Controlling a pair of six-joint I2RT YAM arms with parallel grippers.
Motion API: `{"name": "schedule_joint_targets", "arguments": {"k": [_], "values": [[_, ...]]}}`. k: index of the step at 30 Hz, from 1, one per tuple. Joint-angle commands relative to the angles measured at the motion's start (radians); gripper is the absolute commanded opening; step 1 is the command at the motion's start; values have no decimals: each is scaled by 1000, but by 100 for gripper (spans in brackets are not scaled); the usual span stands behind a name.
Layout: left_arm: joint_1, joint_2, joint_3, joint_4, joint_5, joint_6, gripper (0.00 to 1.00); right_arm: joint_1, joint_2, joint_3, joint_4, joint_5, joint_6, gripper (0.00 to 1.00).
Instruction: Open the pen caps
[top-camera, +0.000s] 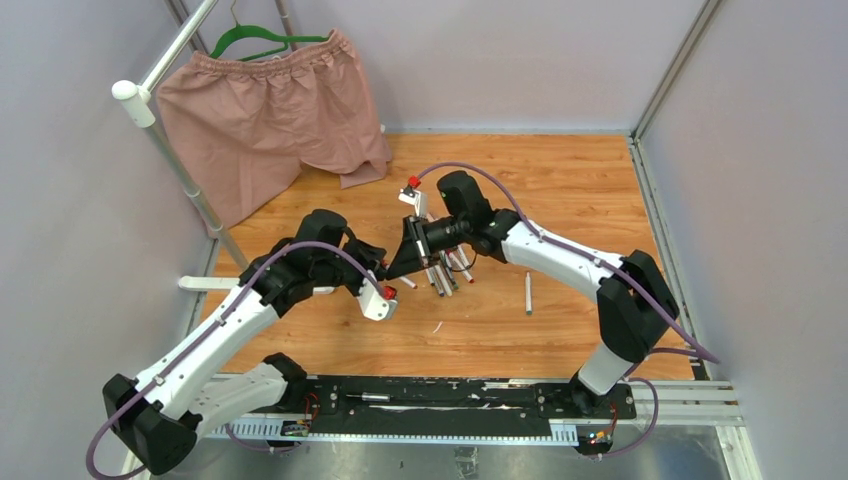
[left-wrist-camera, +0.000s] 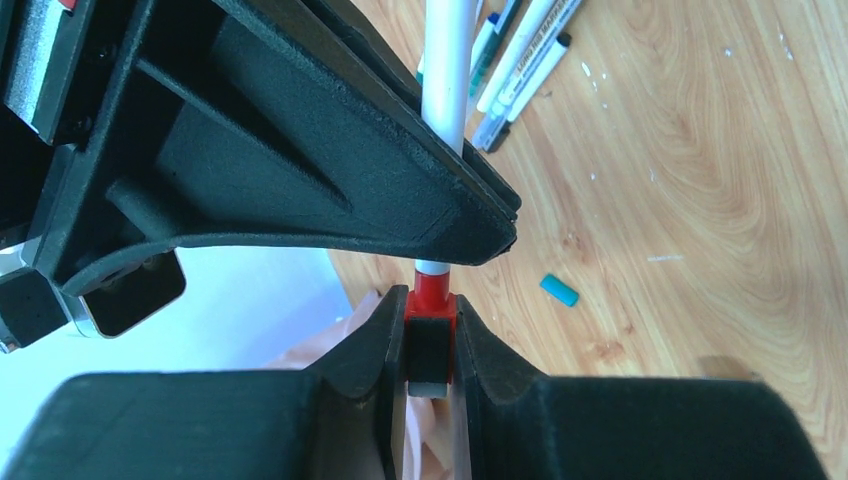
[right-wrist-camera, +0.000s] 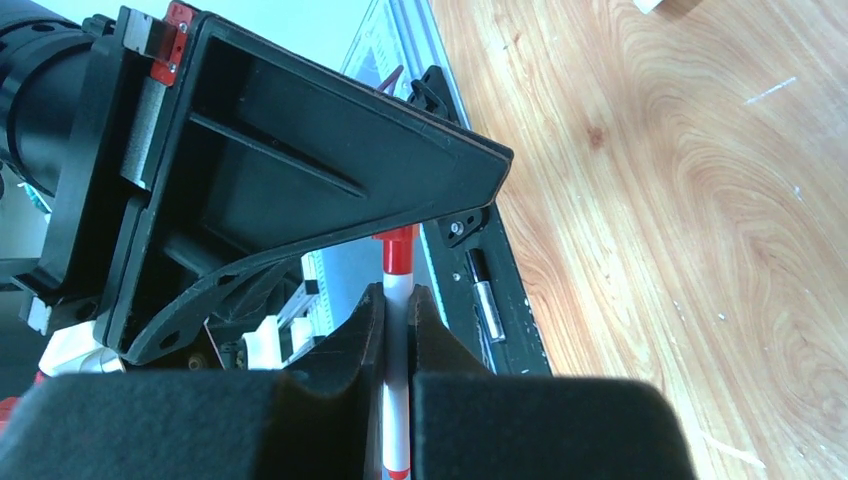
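Skewed pulling is risking a slip
Left gripper (left-wrist-camera: 430, 335) clamping stubby red plastic cap (left-wrist-camera: 431, 293); right gripper (right-wrist-camera: 397, 322) clamping slim white pen barrel (right-wrist-camera: 398, 288).

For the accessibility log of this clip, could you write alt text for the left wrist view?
The left end effector clamps a red cap while the right end effector grips that pen's white barrel. Loose pens and a teal cap lie on the wooden table.

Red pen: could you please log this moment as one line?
left tool: shut on red cap | right tool: shut on pen | red cap: on pen
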Motion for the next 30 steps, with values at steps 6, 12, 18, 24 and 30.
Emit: {"name": "schedule_joint_targets", "arguments": {"k": [6,12,18,24,30], "values": [[108,65,-14,114,-166,-23,0,-22,-224,-256,-155,14,-50,0],[155,124,31,107,-169,-94,0,-43,-349,-330,-299,117,-125,0],[117,230,48,62,-200,-365,0,-118,-416,-298,-481,766,-253,0],[94,394,-3,106,-286,-528,0,-128,-334,-357,-400,1134,-252,0],[95,492,-64,186,-296,-598,0,-165,-211,-421,-259,1197,-244,10]]}}
